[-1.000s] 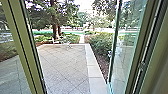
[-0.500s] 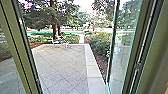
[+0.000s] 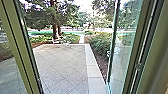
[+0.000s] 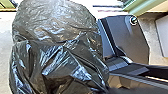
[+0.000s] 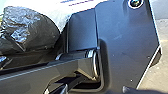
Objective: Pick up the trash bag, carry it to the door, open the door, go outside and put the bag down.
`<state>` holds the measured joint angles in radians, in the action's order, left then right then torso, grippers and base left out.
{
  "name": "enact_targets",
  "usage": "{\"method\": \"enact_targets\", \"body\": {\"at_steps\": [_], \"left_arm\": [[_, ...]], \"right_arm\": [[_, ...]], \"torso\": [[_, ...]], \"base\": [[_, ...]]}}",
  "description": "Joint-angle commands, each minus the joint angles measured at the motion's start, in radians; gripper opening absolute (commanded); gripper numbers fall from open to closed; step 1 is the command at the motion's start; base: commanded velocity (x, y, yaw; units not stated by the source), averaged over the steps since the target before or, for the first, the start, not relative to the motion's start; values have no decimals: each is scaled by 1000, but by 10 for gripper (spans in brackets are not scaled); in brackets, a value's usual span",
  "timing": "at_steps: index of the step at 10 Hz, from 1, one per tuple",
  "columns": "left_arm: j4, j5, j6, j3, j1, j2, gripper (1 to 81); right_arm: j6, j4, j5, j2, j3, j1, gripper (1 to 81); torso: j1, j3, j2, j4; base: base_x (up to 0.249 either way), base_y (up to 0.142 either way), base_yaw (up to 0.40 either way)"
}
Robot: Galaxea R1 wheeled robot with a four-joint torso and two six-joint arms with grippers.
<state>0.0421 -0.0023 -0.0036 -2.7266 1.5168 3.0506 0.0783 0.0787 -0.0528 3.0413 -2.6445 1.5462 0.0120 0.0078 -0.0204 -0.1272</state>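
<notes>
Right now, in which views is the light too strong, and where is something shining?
Head view: the sky between the trees is nearly white, and the glass pane looks pale and greenish. Left wrist view: bright highlights lie on the folds of the black trash bag. Right wrist view: strong white glare beyond the bag, whose wrinkles also shine.

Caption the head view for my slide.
Open glass door giving onto a paved patio, with shrubs and trees beyond.
</notes>
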Motion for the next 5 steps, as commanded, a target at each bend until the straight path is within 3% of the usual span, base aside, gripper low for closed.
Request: {"method": "enact_targets", "body": {"at_steps": [1, 2, 5], "left_arm": [[5, 50, 2, 4, -51, 4, 10], [5, 50, 2, 5, -51, 4, 10], [4, 48, 2, 4, -51, 4, 10]], "right_arm": [[-5, 7, -58, 10, 11, -48, 811], [-5, 7, -58, 10, 11, -48, 811], [-5, 7, -58, 10, 11, -43, 811]], "torso": [[0, 0, 0, 0], [0, 0, 0, 0], [-3, 0, -2, 0]], "base": [[0, 0, 0], [0, 0, 0], [106, 0, 0]]}}
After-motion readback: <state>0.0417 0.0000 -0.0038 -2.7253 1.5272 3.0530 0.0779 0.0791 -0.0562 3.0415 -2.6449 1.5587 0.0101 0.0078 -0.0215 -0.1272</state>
